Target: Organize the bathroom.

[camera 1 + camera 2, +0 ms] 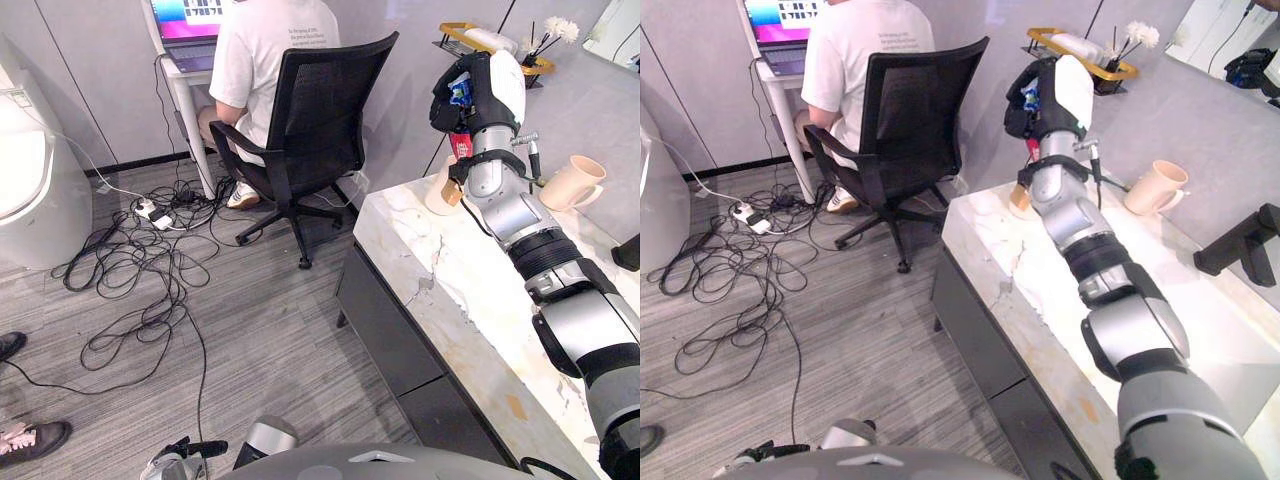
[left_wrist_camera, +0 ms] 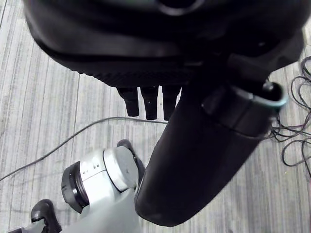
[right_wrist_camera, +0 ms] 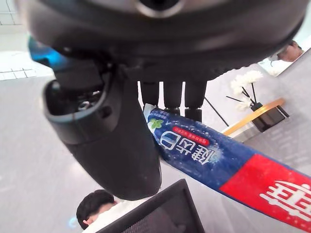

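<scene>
Right hand lifts a toothpaste tube above the marble table.

Left eye view: the right hand (image 1: 478,95) is raised over the far end of the table (image 1: 440,290), fingers curled round a toothpaste tube (image 1: 461,135) whose red end hangs below the palm; a cream mug (image 1: 572,182) stands near on the table, and a yellow wall shelf (image 1: 470,40) is beyond. Right eye view: same scene, with a person (image 1: 855,50) in an office chair (image 1: 910,120) just past the table. Left wrist view: the left hand (image 2: 194,145) hangs over the floor, fingers relaxed, holding nothing. Right wrist view: the tube, blue with a red end and glossy, lies slanted across the fingers (image 3: 170,94). I judge the slick, soft tube could slip or pivot, since the hold sits near one end.
</scene>
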`<state>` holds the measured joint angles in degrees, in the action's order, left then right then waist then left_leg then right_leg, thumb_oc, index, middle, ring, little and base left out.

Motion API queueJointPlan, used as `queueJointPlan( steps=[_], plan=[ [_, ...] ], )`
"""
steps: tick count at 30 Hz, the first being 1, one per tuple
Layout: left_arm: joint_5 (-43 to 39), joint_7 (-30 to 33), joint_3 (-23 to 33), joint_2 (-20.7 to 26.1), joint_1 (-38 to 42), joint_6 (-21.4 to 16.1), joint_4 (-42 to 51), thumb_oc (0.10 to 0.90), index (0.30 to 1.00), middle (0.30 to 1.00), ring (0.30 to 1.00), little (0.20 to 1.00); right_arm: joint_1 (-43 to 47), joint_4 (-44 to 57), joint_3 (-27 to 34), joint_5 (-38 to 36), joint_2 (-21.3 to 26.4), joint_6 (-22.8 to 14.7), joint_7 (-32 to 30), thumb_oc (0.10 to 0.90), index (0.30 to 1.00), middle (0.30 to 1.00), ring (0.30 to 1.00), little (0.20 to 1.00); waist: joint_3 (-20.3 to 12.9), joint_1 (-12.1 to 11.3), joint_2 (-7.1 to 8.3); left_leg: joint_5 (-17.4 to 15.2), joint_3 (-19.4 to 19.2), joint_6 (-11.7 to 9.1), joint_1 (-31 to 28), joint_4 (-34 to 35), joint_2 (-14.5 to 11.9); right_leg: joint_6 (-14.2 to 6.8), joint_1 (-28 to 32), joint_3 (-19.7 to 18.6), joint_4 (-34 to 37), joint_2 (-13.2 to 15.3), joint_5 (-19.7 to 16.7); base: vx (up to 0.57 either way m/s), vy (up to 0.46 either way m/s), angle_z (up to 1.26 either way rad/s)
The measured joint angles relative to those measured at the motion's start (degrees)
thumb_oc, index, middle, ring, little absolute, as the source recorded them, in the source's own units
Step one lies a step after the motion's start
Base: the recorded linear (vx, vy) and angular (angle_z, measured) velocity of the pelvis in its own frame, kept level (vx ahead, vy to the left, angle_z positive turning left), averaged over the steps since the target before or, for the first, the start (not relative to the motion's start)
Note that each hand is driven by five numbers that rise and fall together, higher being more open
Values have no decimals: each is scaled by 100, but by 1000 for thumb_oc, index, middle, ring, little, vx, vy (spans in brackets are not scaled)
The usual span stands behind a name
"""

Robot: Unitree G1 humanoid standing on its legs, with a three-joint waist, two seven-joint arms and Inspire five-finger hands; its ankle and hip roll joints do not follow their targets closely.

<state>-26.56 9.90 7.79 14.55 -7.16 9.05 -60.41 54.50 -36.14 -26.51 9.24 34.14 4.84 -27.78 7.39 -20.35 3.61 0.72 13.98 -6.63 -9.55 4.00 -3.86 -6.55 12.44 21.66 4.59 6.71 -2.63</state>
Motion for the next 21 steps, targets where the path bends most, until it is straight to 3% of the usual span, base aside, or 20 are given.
queueJointPlan(
  steps=[21],
  plan=[
    [16,3,-7,5,9,-2,-94,800,900,900,900,900,4,-197,0,-30,-42,217,-446,400,300,300,300,300,14,-181,23,-38,57,-71,19,-100,-86,66,52,40,0,-87,21,8,-17,1]
  ],
)
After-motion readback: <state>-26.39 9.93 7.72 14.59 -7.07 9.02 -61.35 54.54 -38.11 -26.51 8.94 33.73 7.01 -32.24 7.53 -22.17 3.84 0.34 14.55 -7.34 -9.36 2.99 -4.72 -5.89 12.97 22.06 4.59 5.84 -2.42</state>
